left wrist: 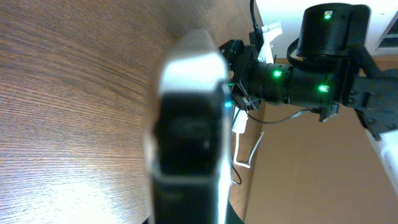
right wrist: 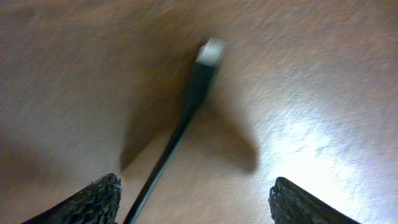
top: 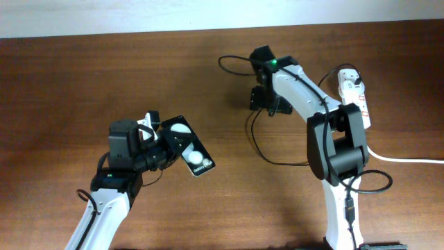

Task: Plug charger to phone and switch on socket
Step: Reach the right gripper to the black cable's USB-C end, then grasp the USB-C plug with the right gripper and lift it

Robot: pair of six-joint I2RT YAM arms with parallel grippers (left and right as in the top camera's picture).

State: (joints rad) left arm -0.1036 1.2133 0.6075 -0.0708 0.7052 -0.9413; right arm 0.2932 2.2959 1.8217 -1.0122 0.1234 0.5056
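Observation:
My left gripper [top: 161, 141] is shut on one end of the phone [top: 191, 151], a black slab with two white round spots, and holds it tilted above the table. In the left wrist view the phone [left wrist: 186, 124] is a big blurred shape that hides the fingers. My right gripper [top: 264, 99] hangs open over the table at the back middle. In the right wrist view the charger's black cable runs between the open fingers [right wrist: 196, 186], nearer the left one, to its small plug tip [right wrist: 211, 50] on the wood. The cable [top: 255, 142] loops under the right arm. The socket [top: 361, 104] lies at the right.
The socket's thick white cord [top: 402, 158] runs off to the right edge. The right arm [top: 336, 146] stands at the lower right, and it also shows in the left wrist view [left wrist: 311, 74]. The table's far edge meets a pale wall.

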